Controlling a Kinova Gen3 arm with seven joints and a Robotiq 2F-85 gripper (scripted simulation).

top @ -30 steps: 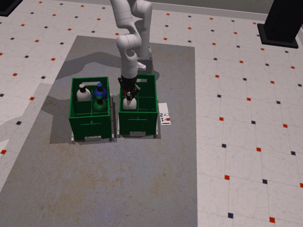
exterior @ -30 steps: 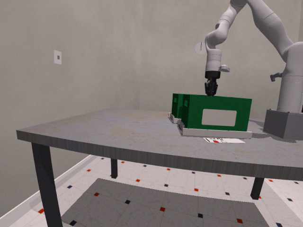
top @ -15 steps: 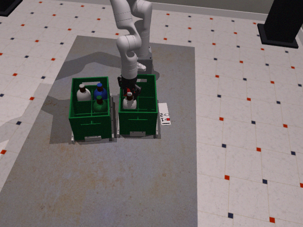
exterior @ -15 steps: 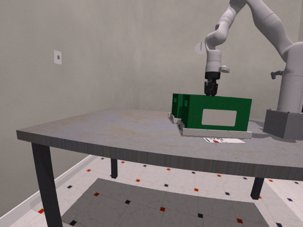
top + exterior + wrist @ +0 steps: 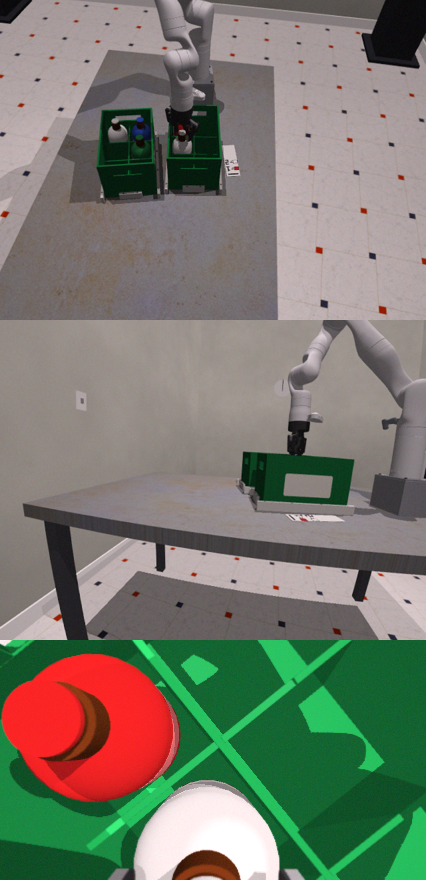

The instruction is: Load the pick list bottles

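Gripper [image 5: 186,133] [image 5: 296,453] [image 5: 206,875] spread around neck of white bottle [image 5: 182,147] [image 5: 210,825], unpinched; bottle upright in right crate [image 5: 194,173] [image 5: 273,485] [image 5: 260,785], near left cell. Crooked withdrawal could snag cap, tilting bottle or shifting crate; sideways drift could knock red bottle [image 5: 178,129] [image 5: 135,730].

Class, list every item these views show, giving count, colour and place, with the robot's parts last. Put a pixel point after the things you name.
Crates [image 5: 128,181] [image 5: 194,173] [image 5: 249,471] [image 5: 271,485] [image 5: 222,742]: two, green, side by side on the table [image 5: 154,248] [image 5: 137,513]
Bottles, crate farther from the pick list: three; white [image 5: 117,133], blue [image 5: 140,130], green [image 5: 140,149]
Bottles, crate beside it: two; white [image 5: 182,147] [image 5: 206,825], red [image 5: 90,730]
Pick list [image 5: 231,153] [image 5: 327,519]: one, white, on table
Table: one, grey
Wall plate [image 5: 78,401]: one, white
Round disc [image 5: 279,389]: one, pale, wall
Floor [image 5: 327,258] [image 5: 254,575]: one, pale with red and blue squares
Arm [image 5: 180,62] [image 5: 306,368]: one, white, above crates
Gripper [image 5: 181,132] [image 5: 296,453] [image 5: 206,875]: one, black, open around the second white bottle's neck
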